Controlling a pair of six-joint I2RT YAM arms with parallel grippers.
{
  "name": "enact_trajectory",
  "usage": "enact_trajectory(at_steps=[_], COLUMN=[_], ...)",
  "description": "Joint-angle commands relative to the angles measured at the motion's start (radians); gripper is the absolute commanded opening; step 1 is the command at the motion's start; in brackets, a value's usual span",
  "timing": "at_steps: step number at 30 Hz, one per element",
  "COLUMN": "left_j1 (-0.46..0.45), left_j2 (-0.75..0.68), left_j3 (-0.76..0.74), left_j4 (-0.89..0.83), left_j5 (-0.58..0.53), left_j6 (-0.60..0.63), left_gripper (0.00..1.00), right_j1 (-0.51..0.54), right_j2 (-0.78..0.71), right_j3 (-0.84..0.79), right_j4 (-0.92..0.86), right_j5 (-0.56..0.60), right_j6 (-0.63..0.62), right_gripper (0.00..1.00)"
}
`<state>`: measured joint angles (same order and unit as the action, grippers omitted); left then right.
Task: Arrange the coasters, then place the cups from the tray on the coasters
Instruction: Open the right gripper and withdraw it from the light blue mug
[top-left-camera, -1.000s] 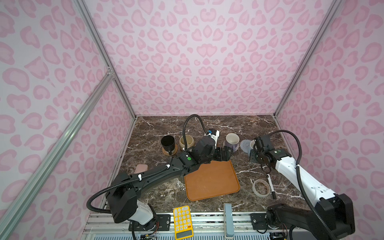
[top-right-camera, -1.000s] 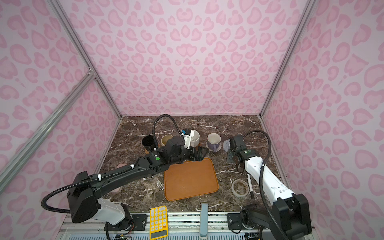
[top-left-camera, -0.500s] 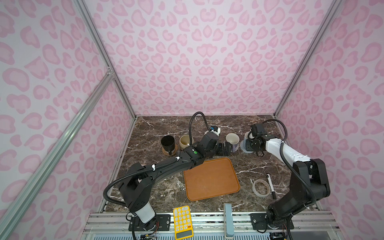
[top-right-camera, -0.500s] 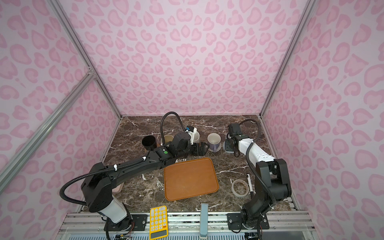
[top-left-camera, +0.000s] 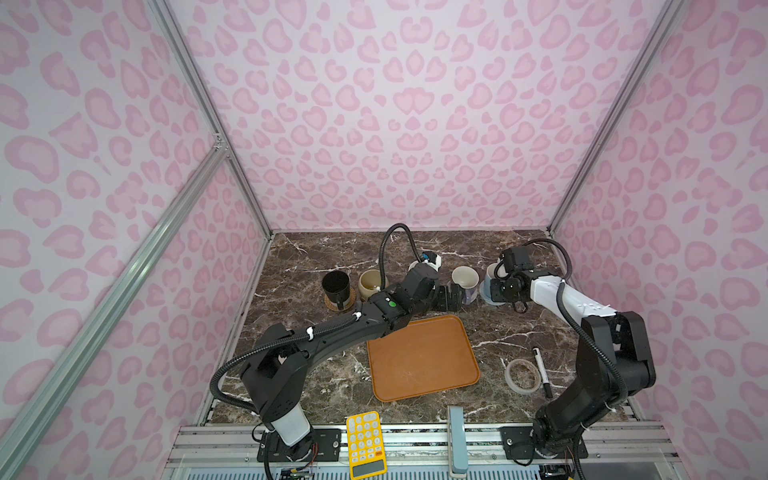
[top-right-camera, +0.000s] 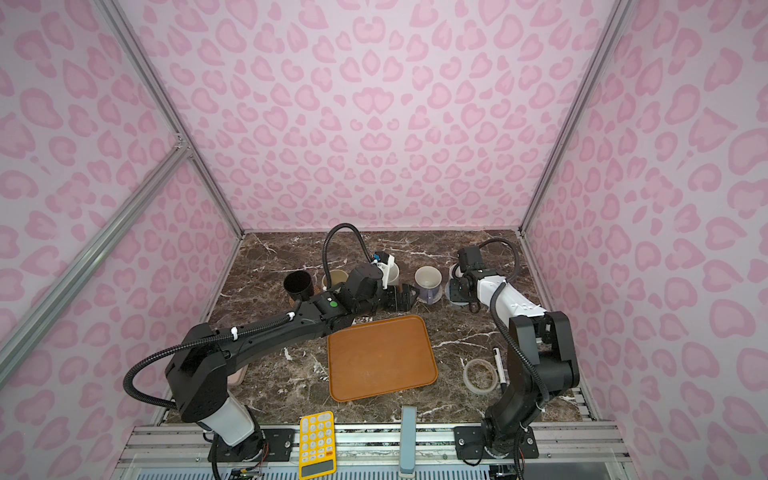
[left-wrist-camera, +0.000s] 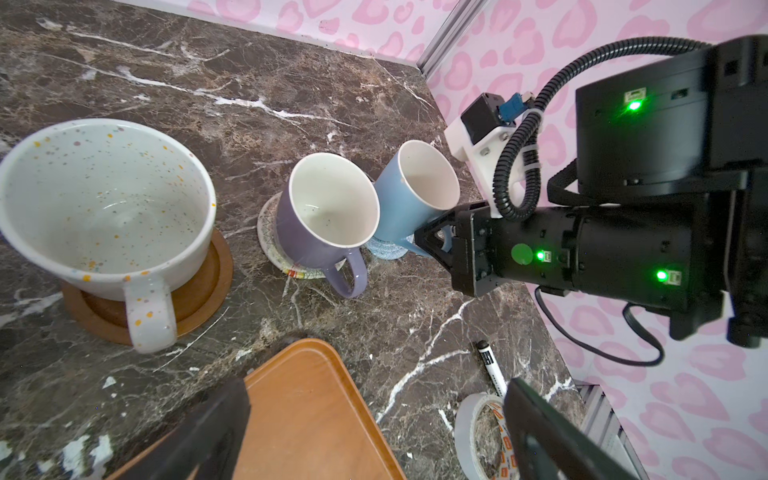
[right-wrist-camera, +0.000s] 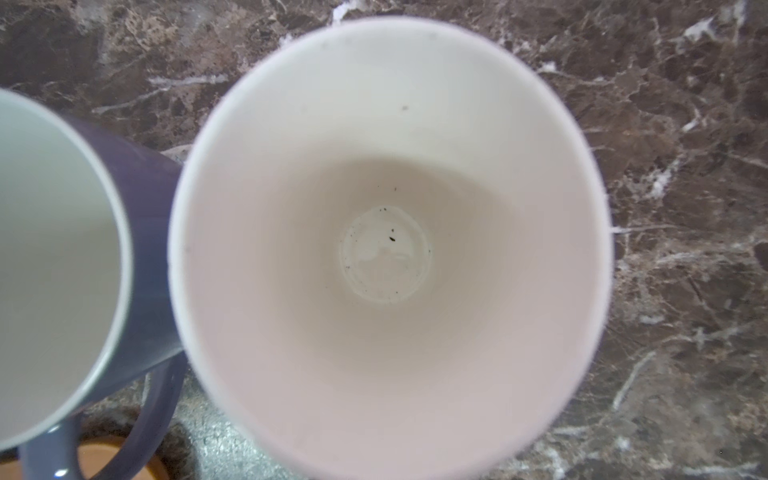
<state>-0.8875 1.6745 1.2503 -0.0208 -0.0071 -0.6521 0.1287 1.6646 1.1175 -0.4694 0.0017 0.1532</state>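
Five mugs (top-left-camera: 335, 286) are off the tray (top-left-camera: 419, 361). The left gripper (top-left-camera: 449, 297) hangs wide open beside the lavender mug (top-left-camera: 465, 283). The light blue mug (left-wrist-camera: 415, 195) has just reached its grey-blue coaster (left-wrist-camera: 384, 250), with the right gripper (left-wrist-camera: 432, 237) clamped on its handle. Probably only release remains.

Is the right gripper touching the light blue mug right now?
Touching. The left wrist view shows the right gripper shut on the handle of the light blue mug.
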Motion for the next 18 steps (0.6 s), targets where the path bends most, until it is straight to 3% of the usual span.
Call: enact_trajectory(at_steps=[1, 4, 12, 18], left_j1=[-0.001, -0.001, -0.001, -0.001], left_j2=[-0.003, -0.019, -0.072, -0.101], left_j3=[-0.007, -0.018, -0.052, -0.069], left_j4=[0.042, 0.039, 0.031, 0.03], left_j5=[-0.007, -0.02, -0.046, -0.056], left_j6=[0.003, 0.007, 0.016, 0.019], left_gripper=[0.97, 0.97, 0.97, 0.97], right_j1=[-0.004, -0.014, -0.02, -0.021], right_j2=[-0.007, 0.004, 0.022, 0.016], right_j3=[-0.009, 0.004, 0.024, 0.019], right_j4=[0.028, 0.006, -0.028, -0.04], right_j5=[0.015, -0.002, -0.011, -0.004], right_j6=[-0.011, -0.005, 0.007, 0.028], right_gripper=[0.0, 0.0, 0.21, 0.3])
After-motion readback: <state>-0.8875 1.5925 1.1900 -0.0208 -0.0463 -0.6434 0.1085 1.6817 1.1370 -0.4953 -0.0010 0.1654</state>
